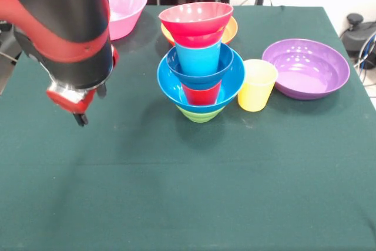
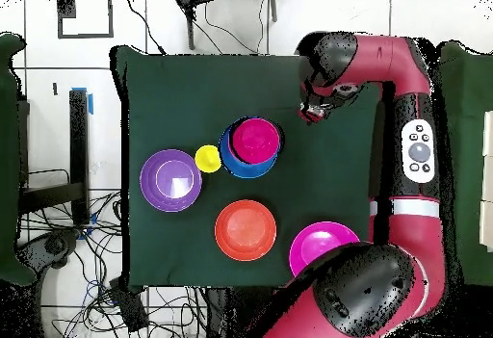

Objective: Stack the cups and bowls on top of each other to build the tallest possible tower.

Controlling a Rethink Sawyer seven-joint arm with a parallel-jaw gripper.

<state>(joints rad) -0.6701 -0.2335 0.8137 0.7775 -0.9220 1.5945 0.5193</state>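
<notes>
The tower point(image 1: 200, 66) stands near the centre of the green surface point(image 1: 176, 186). From the base up it reads: green bowl point(image 1: 200, 113), large blue bowl point(image 1: 229, 86), red cup point(image 1: 201, 94), small blue bowl point(image 1: 179, 69), sky-blue cup point(image 1: 198, 59), with the small red bowl point(image 1: 195, 17) seated on top.

The yellow cup point(image 1: 256, 84) stands just beside the tower at its 3 o'clock in the front view, upright and apparently touching the large blue bowl's rim. The purple bowl point(image 1: 305, 67) lies beyond it, the pink bowl point(image 1: 124, 4) at 10 o'clock, and the orange bowl point(image 1: 230, 29) sits behind the tower.

The hand point(image 1: 79, 109) hangs clear at the tower's 9 o'clock and carries nothing; it is open.

Hazards, as judged:
- The wide red bowl rests on a narrow cup, so any side contact could tip it off.
- Lifting the yellow cup risks dragging the large blue bowl and shaking the whole stack.
- The small green base gives little margin against a push.
</notes>
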